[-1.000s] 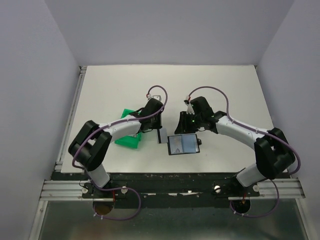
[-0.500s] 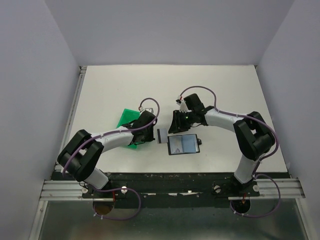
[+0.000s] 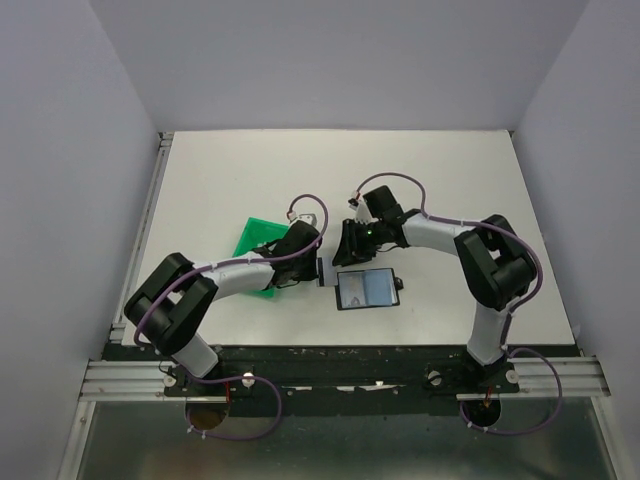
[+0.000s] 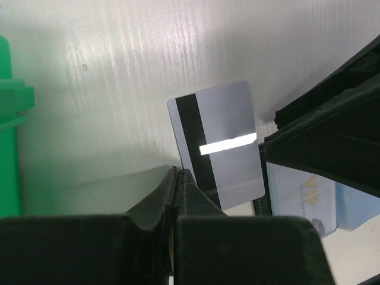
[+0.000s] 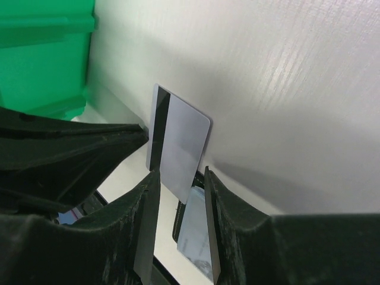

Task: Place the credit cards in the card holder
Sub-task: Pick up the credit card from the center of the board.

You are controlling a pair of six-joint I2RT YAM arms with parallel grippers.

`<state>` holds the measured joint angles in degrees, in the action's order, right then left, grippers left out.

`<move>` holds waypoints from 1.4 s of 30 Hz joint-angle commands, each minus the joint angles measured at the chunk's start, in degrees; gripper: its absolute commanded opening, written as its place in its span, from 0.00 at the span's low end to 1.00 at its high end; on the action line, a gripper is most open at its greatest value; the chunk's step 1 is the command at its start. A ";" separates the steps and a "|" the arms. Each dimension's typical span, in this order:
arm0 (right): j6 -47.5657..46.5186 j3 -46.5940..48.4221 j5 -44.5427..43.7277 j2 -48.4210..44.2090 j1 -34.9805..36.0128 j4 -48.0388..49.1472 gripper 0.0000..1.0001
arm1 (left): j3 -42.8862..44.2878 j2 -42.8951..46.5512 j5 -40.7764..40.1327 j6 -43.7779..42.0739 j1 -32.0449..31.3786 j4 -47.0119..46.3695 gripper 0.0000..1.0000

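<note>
1. Left tool [image 4: 177, 173] is closed, pinching the grey credit card [image 4: 217, 145] by the middle of its striped edge, over the table [image 4: 119, 59].
2. Right tool [image 5: 180, 175], half-wide, is just short of the card's opposite edge.
3. Open card holder [image 3: 367, 289] lies just beside; green bin [image 3: 255, 245] hems in the left side.

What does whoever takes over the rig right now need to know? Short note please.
Left gripper: shut, pinching the grey card near the middle of its striped edge.
Right gripper: open, both fingers beside the free edge of that same card. I can't tell whether they touch it.
Card holder: lies open on the table, just right of the grey card, with a pale blue card on its inner face. I can't tell whether that card sits in a slot.
Green bin: left of both grippers, not involved.
Done: grey card gripped.
Left: get the grey card into a holder slot.
</note>
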<state>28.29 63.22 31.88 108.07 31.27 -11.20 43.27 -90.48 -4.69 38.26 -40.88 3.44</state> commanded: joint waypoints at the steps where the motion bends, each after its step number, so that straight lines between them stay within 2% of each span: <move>1: 2.47 1.99 1.61 2.32 -0.33 -0.22 0.43 | -0.73 -2.25 2.05 0.41 -0.78 1.13 0.05; 15: 6.86 2.08 -0.06 4.43 -0.33 -3.65 0.39 | -1.17 -2.95 2.84 1.03 -1.39 0.25 0.02; 21: 10.28 -0.46 4.68 4.96 -0.42 3.54 0.38 | -1.08 -3.48 3.46 1.20 -1.48 -0.28 0.02; 29: 16.52 -5.03 11.27 4.43 -0.33 18.04 0.34 | -0.81 -3.92 3.72 1.29 -1.57 -0.28 0.01; 34: 17.50 -5.74 12.51 4.52 -0.33 20.08 0.30 | -0.81 -4.09 3.72 1.29 -1.65 -0.19 0.01; 42: 15.48 -3.99 13.12 5.92 -0.24 17.62 0.27 | -0.73 -3.74 3.46 1.29 -1.57 -0.28 0.01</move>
<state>43.94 57.89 41.39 112.20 30.59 5.15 43.40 -91.90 -2.46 39.33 -41.76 -0.05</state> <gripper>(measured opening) 0.284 0.027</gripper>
